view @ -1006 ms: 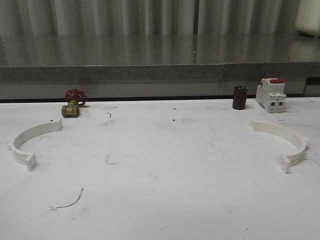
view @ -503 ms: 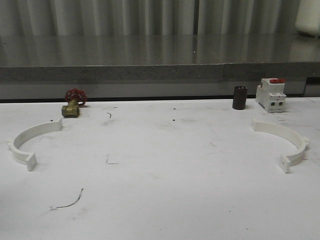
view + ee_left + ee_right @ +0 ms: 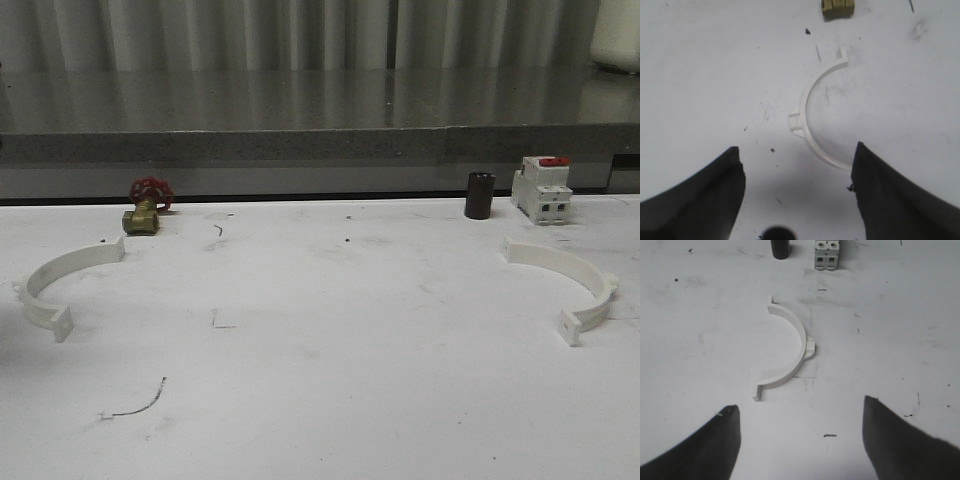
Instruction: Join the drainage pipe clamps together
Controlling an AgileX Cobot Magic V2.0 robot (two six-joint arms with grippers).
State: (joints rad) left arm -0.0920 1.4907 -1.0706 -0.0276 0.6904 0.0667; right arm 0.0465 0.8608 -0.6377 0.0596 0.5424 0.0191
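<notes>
Two white half-ring drainage pipe clamps lie flat on the white table [image 3: 320,350], far apart, their open sides facing each other. The left clamp [image 3: 60,264] sits near the left edge, the right clamp [image 3: 570,262] near the right edge. My left gripper [image 3: 796,148] hovers open over the table with the left clamp [image 3: 805,107] just ahead of its dark fingers; one end of the band runs behind a fingertip [image 3: 865,165]. My right gripper [image 3: 801,403] is open too, with nothing between its fingers. The right clamp [image 3: 801,337] lies a short way ahead of it.
A brass valve with a red handle [image 3: 147,208] [image 3: 838,8] stands behind the left clamp. A dark cylinder [image 3: 480,195] [image 3: 780,248] and a white breaker with a red top [image 3: 542,190] [image 3: 826,254] stand behind the right clamp. A grey ledge [image 3: 300,145] bounds the back.
</notes>
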